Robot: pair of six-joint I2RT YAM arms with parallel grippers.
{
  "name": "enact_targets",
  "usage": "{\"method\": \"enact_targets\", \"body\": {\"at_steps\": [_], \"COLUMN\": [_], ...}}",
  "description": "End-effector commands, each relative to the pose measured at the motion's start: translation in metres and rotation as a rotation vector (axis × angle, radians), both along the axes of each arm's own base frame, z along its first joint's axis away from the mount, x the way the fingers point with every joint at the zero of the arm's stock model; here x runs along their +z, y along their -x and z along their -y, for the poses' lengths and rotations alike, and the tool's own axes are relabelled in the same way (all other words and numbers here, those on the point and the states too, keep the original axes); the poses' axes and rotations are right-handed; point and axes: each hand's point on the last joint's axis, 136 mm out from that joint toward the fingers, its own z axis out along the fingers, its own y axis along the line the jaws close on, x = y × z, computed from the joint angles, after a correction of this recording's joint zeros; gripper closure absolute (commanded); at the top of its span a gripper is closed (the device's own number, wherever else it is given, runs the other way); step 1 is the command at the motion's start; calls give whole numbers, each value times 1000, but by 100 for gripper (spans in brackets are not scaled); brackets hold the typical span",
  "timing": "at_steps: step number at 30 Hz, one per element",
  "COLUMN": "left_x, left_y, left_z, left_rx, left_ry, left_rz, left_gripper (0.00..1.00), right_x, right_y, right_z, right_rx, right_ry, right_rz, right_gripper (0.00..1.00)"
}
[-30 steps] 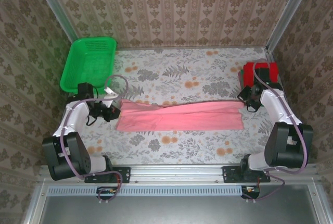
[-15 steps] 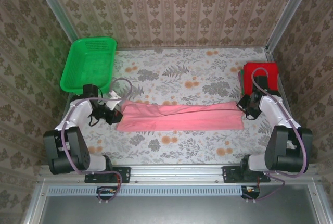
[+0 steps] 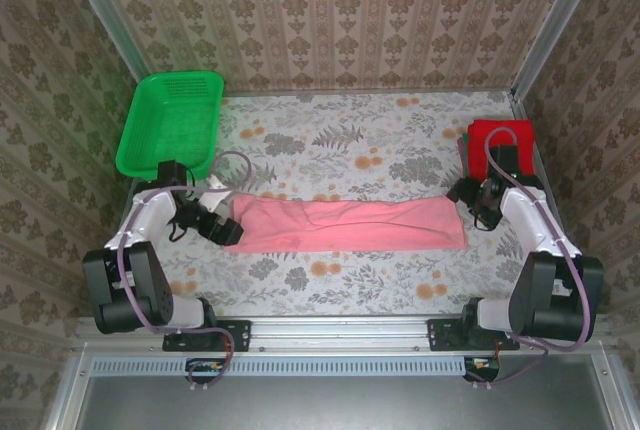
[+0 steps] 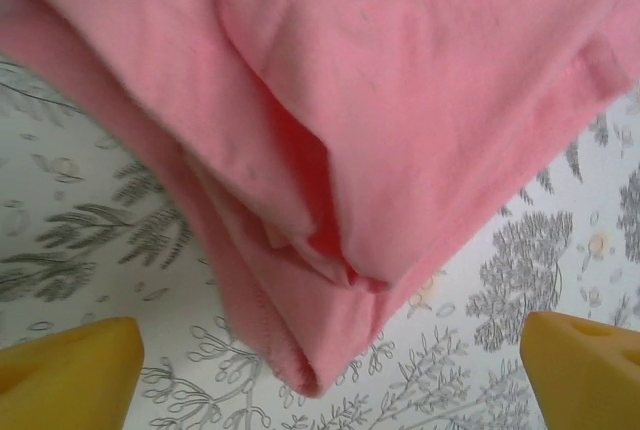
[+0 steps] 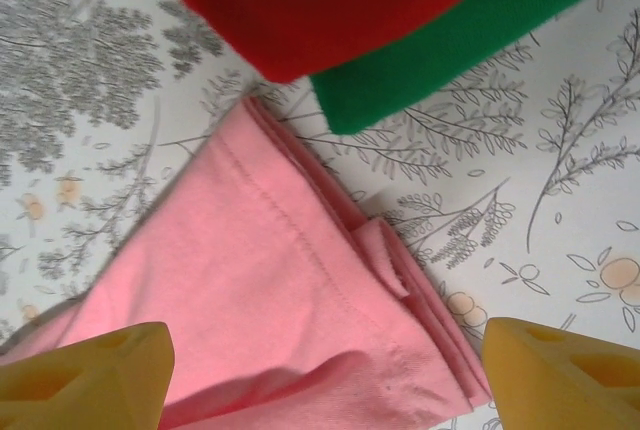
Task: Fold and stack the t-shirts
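Pink t-shirt [image 3: 345, 223] — light, limp, layered into a long strip across the middle of the table [image 3: 330, 140], running 9 to 3 o'clock. Best pinched at an end corner through all layers, or they'll likely slide apart. Left gripper [image 3: 222, 230] sits at its 9 o'clock end and right gripper [image 3: 462, 193] at its 3 o'clock end, both spread wide and holding nothing. The right wrist view brings out a green t-shirt [image 5: 470, 30] under the red t-shirt [image 5: 330, 0] — from above that stack at 2 o'clock reads as red. The left wrist view shows loose inner folds at the strip's end. Basket [image 3: 170, 125] at 10 o'clock.
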Motion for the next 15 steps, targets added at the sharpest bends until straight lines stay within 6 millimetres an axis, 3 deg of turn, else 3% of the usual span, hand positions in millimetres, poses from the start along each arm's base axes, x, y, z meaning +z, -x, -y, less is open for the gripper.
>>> {"method": "enact_targets", "body": {"at_steps": [1,5,8,15], "left_x": [34,46,40,5], "left_y": [-41,-67,-77,-61], "left_z": [14,60,86,99], "left_rx": [136,227,354,579], "left_ry": [61,138,189,188], "left_rz": [115,128,60,-138], "left_gripper": [0,0,0,0], "right_x": [21,12,2,-26], "right_y": [-18,-24,-27,-21], "right_z": [-15,-45,-71,-102], "right_rx": [91,164,214,243], "right_ry": [-10,-35,-47,-101], "right_rz": [100,90,75,5], "right_gripper": [18,18,20,32]}}
